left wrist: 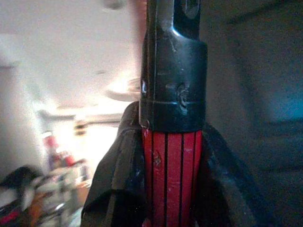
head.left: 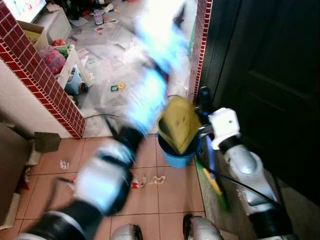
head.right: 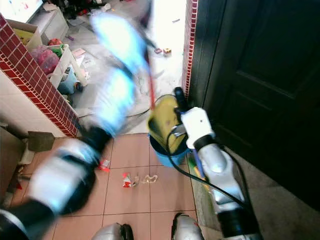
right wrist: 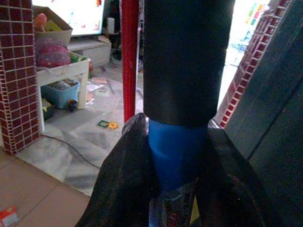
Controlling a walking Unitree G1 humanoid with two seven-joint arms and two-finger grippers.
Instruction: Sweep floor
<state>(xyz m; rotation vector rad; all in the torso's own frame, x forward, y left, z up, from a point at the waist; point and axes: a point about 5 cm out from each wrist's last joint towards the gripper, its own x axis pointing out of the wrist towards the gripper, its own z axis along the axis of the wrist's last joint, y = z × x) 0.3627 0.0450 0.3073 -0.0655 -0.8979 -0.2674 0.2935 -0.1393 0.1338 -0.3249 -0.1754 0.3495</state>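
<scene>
Your left gripper (left wrist: pixel 165 189) is pinched around a dustpan's red handle (left wrist: pixel 171 175), just below its black end cap (left wrist: pixel 173 71) — the two black fingers (left wrist: pixel 118 184) press against the striped red shaft from either side. In the head views that left arm (head.left: pixel 102 180) is heavily blurred, reaching up and forward over the tiled floor (head.left: pixel 170 190), but you can make out the dustpan there; only a thin red stretch of the shaft (head.right: pixel 150 92) shows above the bucket.

Your right gripper (right wrist: pixel 173 189) is clamped on a blue handle (right wrist: pixel 176 151) with a black grip sleeve (right wrist: pixel 187 56) above the fingers. In the head views the right arm (head.right: pixel 212 165) holds this handle beside a dark door (head.right: pixel 260 80), and the yellow dustpan (head.left: pixel 179 124) is held tilted over a blue bucket (head.left: pixel 177 155), just in front of that gripper.

On the terracotta tiles near the robot's feet (head.left: pixel 125 232) lie a few bits of litter — small wrappers (head.right: pixel 128 181) and a pale scrap (head.right: pixel 148 178). A brick-faced wall (head.left: pixel 45 80) stands to the left, and beyond it the grey floor is strewn with toys and papers (head.left: pixel 118 87).
</scene>
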